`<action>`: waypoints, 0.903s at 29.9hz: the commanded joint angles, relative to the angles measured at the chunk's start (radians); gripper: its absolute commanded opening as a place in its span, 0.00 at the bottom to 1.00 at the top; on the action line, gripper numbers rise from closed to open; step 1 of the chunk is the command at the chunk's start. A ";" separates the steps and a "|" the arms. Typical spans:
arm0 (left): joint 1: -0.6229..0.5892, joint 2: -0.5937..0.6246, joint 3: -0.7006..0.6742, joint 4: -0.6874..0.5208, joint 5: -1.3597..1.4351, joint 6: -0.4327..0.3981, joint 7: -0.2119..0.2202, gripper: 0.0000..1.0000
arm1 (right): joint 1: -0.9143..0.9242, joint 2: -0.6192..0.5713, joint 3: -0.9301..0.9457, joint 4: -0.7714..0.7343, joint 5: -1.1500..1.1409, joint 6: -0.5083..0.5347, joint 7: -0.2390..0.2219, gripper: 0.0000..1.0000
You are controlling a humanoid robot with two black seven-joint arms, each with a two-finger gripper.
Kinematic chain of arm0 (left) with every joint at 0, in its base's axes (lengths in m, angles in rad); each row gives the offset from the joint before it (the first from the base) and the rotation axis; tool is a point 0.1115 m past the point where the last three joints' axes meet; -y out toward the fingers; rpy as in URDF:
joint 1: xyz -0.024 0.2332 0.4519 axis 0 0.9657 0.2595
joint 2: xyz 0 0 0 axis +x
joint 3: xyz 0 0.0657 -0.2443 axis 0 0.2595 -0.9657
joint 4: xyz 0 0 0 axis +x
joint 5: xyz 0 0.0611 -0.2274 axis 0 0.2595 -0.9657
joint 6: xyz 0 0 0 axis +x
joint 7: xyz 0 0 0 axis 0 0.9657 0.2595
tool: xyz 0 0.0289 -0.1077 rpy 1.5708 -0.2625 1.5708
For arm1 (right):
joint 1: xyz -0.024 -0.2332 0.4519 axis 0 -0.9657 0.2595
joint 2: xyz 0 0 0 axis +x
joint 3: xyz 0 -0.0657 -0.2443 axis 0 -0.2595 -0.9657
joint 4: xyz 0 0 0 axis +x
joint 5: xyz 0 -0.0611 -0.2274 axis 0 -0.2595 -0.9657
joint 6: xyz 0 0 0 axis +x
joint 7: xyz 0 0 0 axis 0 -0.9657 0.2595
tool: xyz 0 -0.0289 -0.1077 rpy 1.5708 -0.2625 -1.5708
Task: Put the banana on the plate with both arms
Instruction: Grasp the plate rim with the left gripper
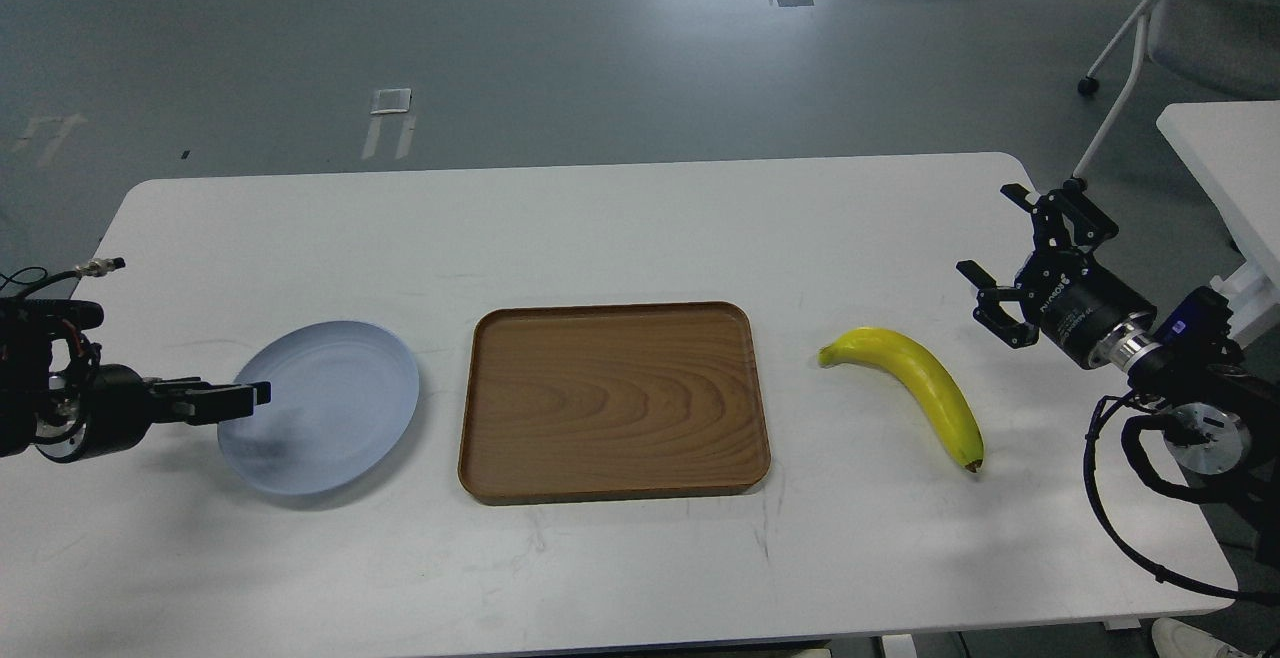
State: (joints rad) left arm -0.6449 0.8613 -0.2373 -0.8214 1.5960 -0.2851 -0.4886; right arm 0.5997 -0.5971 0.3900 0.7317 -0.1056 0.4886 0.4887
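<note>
The banana (915,385) lies on the white tabletop (620,228) toward its right edge, clear of the plate (330,408) near the left edge, the wooden tray (615,403) between them. The right end effector (1020,258) hovers spread beside the banana; the left end effector (245,398) sits pinching the plate's rim.

Matt pale-blue plate (330,408), smooth. Wooden tray (614,403), grain showing, soft sheen. Banana (915,378) skin smooth, slightly glossy. White table (600,228) smooth, faintly scuffed. Right gripper (1010,258) black, matt, with a shiny metal ring behind.
</note>
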 commanded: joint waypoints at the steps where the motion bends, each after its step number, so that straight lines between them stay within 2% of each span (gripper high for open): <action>1: 0.007 -0.018 0.000 0.025 -0.030 0.000 0.000 0.87 | 0.000 0.000 0.000 0.000 0.000 0.000 0.000 0.99; 2: 0.008 -0.019 0.001 0.027 -0.040 0.000 0.000 0.82 | 0.000 -0.001 0.000 0.000 0.000 0.000 0.000 0.99; 4: 0.008 -0.019 0.001 0.027 -0.045 0.000 0.000 0.79 | 0.000 -0.001 -0.002 0.000 0.000 0.000 0.000 0.99; 6: 0.010 -0.019 0.001 0.027 -0.045 0.000 0.000 0.66 | 0.000 -0.001 -0.002 0.000 0.000 0.000 0.000 0.99; 8: 0.011 -0.019 0.000 0.028 -0.047 0.000 0.000 0.42 | 0.000 -0.001 -0.002 0.000 0.000 0.000 0.000 0.99; 12: 0.011 -0.021 0.000 0.038 -0.045 0.000 0.000 0.19 | -0.001 -0.001 -0.003 0.000 0.000 0.000 0.000 0.99; 13: 0.011 -0.021 0.001 0.038 -0.045 0.000 0.000 0.09 | -0.001 -0.001 -0.003 0.000 0.000 0.000 0.000 0.99; 15: 0.011 -0.019 0.001 0.038 -0.042 0.000 0.000 0.00 | -0.001 -0.001 -0.003 0.000 0.000 0.000 0.000 0.99; 22: 0.005 -0.021 0.001 0.036 -0.076 0.041 0.000 0.00 | 0.000 0.000 -0.003 0.000 0.000 0.000 0.000 0.99; 27: -0.010 -0.010 0.000 0.024 -0.087 0.029 0.000 0.00 | 0.000 -0.001 -0.003 0.002 0.000 0.000 0.000 0.99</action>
State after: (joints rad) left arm -0.6459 0.8423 -0.2368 -0.7877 1.5152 -0.2474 -0.4887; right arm 0.5994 -0.5981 0.3865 0.7315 -0.1059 0.4886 0.4887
